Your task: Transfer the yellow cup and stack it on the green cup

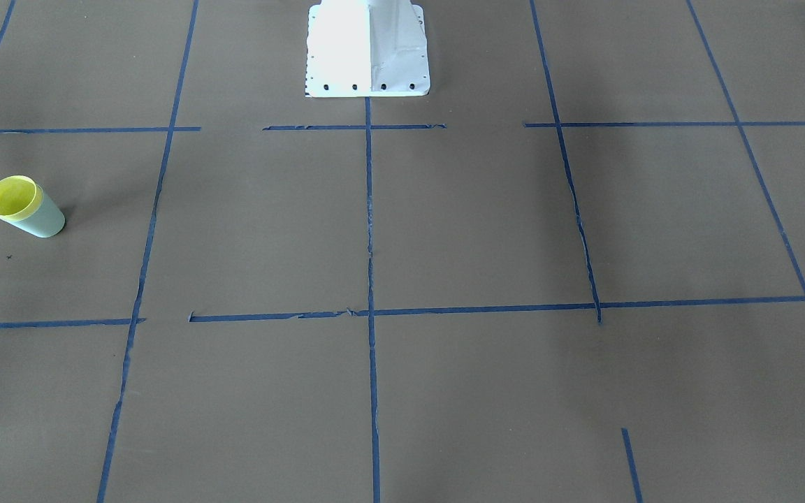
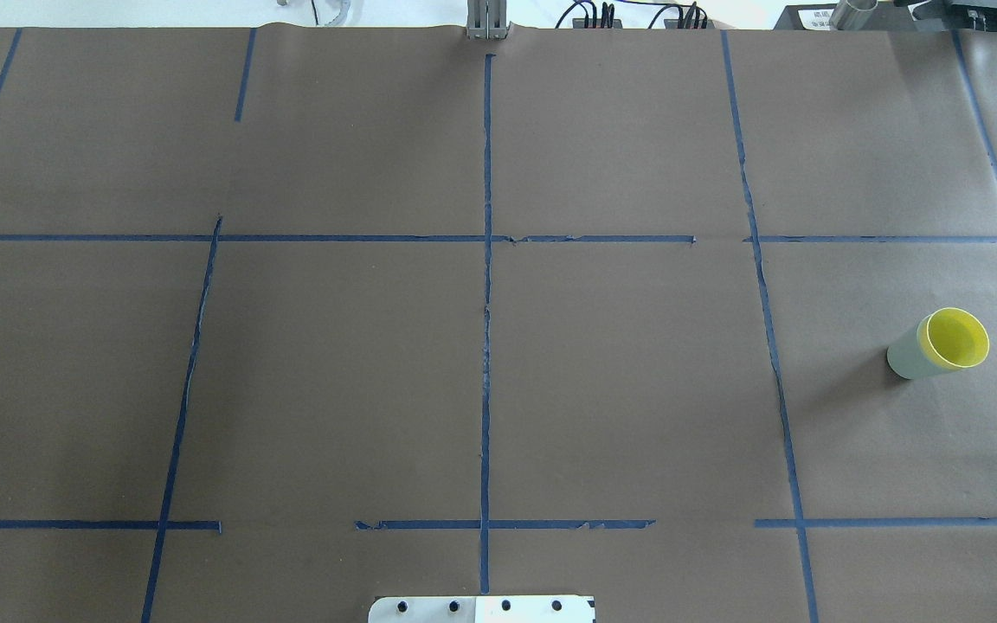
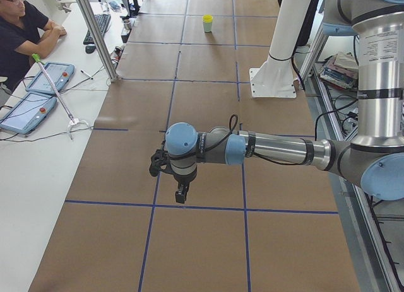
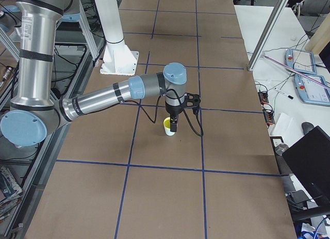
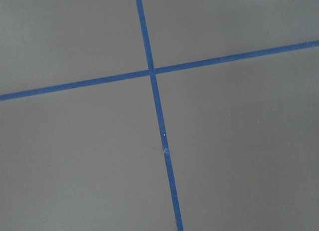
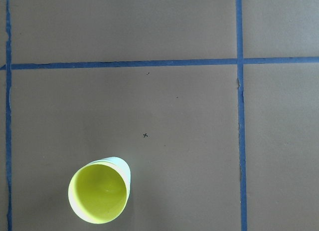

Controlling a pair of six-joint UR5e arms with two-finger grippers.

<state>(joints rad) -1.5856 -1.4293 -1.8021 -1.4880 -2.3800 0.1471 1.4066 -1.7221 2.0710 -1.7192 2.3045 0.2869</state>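
- The yellow cup (image 2: 954,337) sits nested in the green cup (image 2: 907,359), upright on the tabletop (image 2: 620,389), at the robot's right.
- The right tool (image 4: 174,128) hangs near the stack and the left tool (image 3: 181,196) well apart; I cannot tell how far open either is.

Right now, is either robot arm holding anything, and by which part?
Nothing looks held. The yellow cup sits nested in the green cup, standing on the table with no fingers on either; the left gripper hangs apart, nothing in it.
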